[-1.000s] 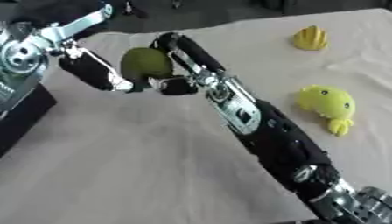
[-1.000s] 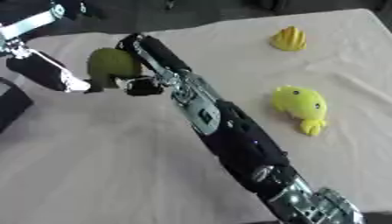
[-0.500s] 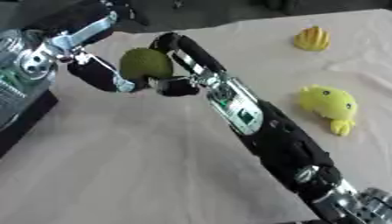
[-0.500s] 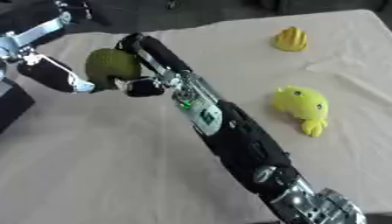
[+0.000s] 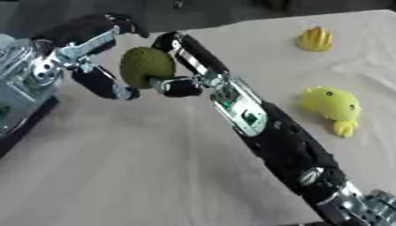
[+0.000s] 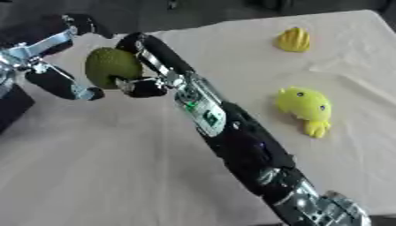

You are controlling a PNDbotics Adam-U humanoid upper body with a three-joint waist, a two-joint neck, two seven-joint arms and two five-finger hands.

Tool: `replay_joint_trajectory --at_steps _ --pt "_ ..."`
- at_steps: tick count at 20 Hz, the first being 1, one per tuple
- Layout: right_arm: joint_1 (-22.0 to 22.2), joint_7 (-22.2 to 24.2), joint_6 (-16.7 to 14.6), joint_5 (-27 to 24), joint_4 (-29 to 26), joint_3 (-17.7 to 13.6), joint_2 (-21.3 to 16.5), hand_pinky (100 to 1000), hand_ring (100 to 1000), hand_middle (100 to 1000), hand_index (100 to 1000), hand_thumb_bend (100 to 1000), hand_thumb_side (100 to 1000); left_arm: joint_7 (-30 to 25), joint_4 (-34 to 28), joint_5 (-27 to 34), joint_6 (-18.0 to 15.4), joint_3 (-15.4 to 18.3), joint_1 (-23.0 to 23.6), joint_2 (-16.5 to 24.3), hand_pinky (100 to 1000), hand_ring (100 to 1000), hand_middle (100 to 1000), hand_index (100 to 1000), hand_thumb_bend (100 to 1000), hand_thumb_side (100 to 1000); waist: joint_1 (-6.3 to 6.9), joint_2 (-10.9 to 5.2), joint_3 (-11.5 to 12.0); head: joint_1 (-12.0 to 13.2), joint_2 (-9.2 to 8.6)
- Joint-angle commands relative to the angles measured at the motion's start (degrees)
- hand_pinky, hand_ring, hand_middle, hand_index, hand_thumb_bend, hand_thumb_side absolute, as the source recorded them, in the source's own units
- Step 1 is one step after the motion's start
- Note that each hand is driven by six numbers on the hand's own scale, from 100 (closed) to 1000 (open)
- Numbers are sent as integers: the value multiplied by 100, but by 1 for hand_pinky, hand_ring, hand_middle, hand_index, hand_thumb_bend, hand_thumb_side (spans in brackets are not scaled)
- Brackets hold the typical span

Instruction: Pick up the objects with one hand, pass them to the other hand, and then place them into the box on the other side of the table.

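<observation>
You're mid-handoff: right robot hand point(image 5: 182, 66) holds the green fruit point(image 5: 145, 67), left robot hand point(image 5: 93, 57) open beside it. Yellow toy point(image 5: 333, 106) and shell point(image 5: 315, 39) wait on the counter point(image 5: 139, 176).

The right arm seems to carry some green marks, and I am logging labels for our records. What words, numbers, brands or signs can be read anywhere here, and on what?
None can be read.
The right arm's silver panel bears small green marks, too blurred to read.
The green fruit, yellow fish toy, small yellow object and tablecloth show no lettering.
</observation>
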Motion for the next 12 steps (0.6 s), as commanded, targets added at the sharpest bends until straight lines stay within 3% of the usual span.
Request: replay_joint_trajectory --at_steps 1,2,7,12 --pt "-140 -14 -93 -65 -93 -24 11 742 667 493 531 100 100 140 42 6 20 104 -67 5 877 906 838 848 432 100 4 -99 0 25 -28" --pt "-138 -8 -98 -70 -83 -25 13 742 667 492 531 100 100 238 46 80 53 118 -64 -12 873 900 826 837 405 100 3 -97 -1 25 -26" --pt "-129 22 -92 -48 -52 -32 14 741 666 492 530 100 100 889 -69 1112 226 121 -47 -30 863 844 755 736 100 166 1 -92 -3 24 -7" --pt "-110 70 -64 -41 -10 -41 20 740 665 492 531 100 100 1210 -248 2154 87 -29 -17 29 815 761 660 625 100 186 5 -83 -12 23 7"
